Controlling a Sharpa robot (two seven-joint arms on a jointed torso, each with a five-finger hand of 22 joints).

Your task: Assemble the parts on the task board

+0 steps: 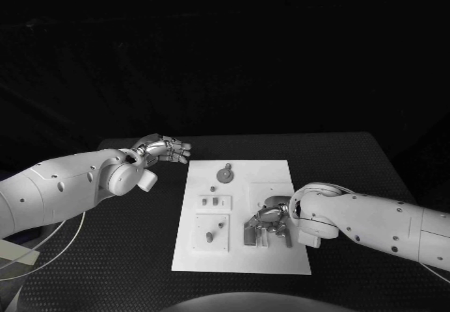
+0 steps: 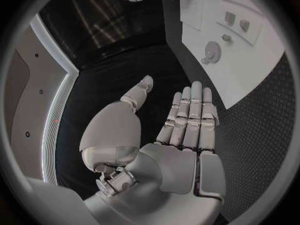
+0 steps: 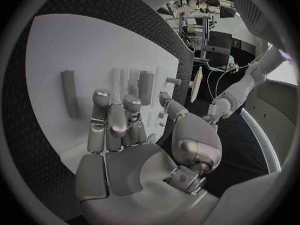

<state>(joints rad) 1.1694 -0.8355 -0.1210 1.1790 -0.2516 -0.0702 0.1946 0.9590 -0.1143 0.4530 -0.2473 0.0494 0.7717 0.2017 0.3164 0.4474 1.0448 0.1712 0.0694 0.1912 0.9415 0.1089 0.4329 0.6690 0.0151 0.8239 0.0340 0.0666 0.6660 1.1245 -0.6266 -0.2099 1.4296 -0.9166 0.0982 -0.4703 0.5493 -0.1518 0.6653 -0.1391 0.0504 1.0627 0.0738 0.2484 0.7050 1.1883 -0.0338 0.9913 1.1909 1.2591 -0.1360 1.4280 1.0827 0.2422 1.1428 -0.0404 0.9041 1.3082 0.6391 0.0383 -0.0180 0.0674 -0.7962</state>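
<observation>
The white task board (image 1: 272,260) lies in the middle of the black table. A round grey part (image 1: 225,173) sits near its far edge, with small parts (image 1: 216,201) and a peg (image 1: 221,225) on its left half. My right hand (image 1: 270,221) is low over the board's right half, fingers bent down above flat-lying grey bars (image 1: 250,235). In the right wrist view those fingers (image 3: 109,120) curl toward the board between two bars (image 3: 69,92), thumb apart, with nothing held. My left hand (image 1: 164,149) hovers off the board's far left corner with fingers (image 2: 187,115) straight and nothing in them.
The left wrist view shows the board (image 2: 262,80) with the round part (image 2: 212,50) and small parts (image 2: 230,18) beyond my left hand. Black table mat (image 1: 122,260) surrounds the board on every side. A white cable (image 1: 56,250) loops at the near left.
</observation>
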